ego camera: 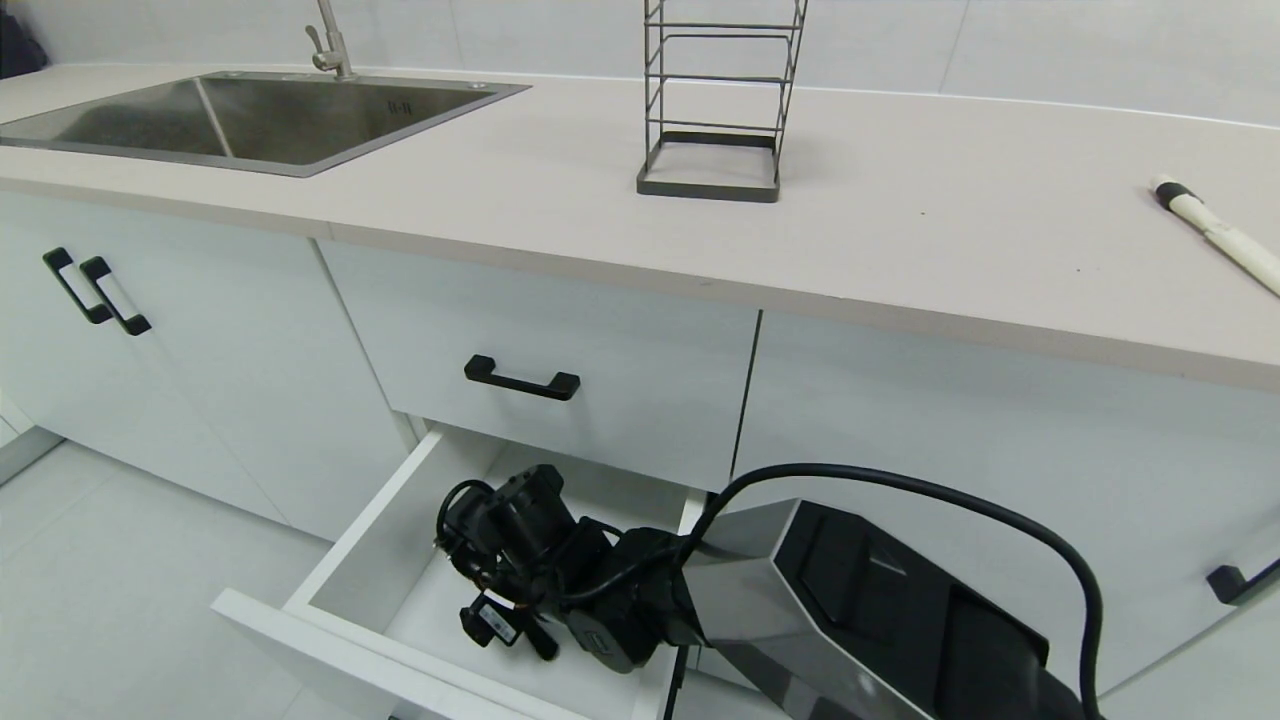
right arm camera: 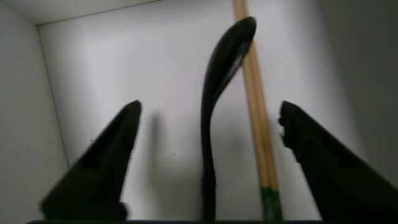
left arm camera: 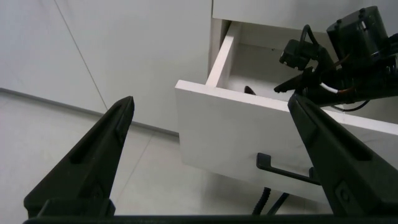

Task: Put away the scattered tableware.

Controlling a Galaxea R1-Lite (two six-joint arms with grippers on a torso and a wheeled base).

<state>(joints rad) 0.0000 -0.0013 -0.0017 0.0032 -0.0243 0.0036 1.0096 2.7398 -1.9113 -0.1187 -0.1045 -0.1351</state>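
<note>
Item stowed: a black spoon (right arm camera: pixel 214 93) lies just beside a pair of chopsticks (right arm camera: pixel 258 124) on the floor of the open drawer (ego camera: pixel 300 620). I judge the drawer to be the storage place for the tableware. The right arm (ego camera: pixel 800 600) reaches into it, jaws wide open either side of the spoon and gripping nothing, which suggests a release. The left jaws, also wide and empty, hang outside the drawer front. A white utensil (ego camera: pixel 1215 235) lies on the worktop (ego camera: pixel 900 200), not yet stowed.
</note>
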